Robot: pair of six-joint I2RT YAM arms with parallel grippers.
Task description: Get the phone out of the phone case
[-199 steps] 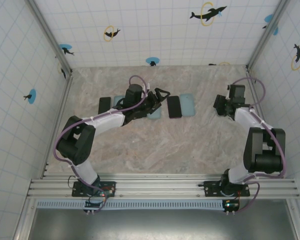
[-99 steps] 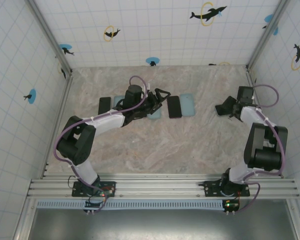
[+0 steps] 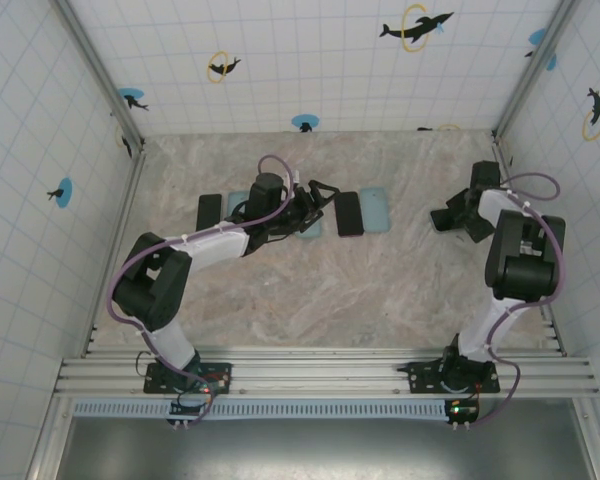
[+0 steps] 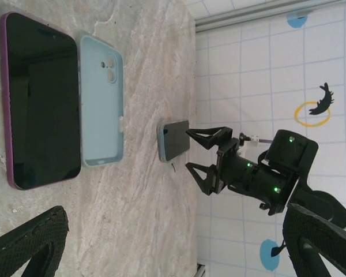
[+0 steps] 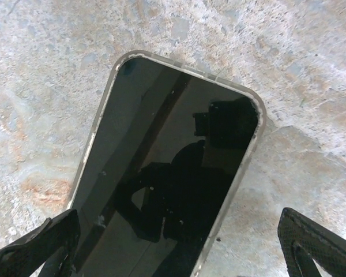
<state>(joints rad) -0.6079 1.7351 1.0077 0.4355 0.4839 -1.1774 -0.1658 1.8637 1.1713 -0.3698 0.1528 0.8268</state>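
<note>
Right pincer (image 5: 179, 245) spread wide above cased phone (image 5: 173, 161), table (image 5: 311, 86) showing round its edges; left pincer (image 4: 176, 216) apart too.

- My right fingers (image 5: 311, 242): black, knurled, matt pads.
- Phone (image 5: 167, 173) under me: glossy black glass, mirror-like.
- Its case (image 5: 90, 144): clear, smooth plastic rim.
- Table (image 5: 46, 86): mottled stone look, matt.

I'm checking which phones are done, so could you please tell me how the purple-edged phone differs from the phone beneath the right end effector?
The purple-edged phone lies bare beside an empty light-blue case; the cased phone under the right end effector sits in a pale case whose rim frames its screen. From above, the purple-edged phone is near the middle, the cased phone far to its right. Both lie flat, dark screens up.
</note>
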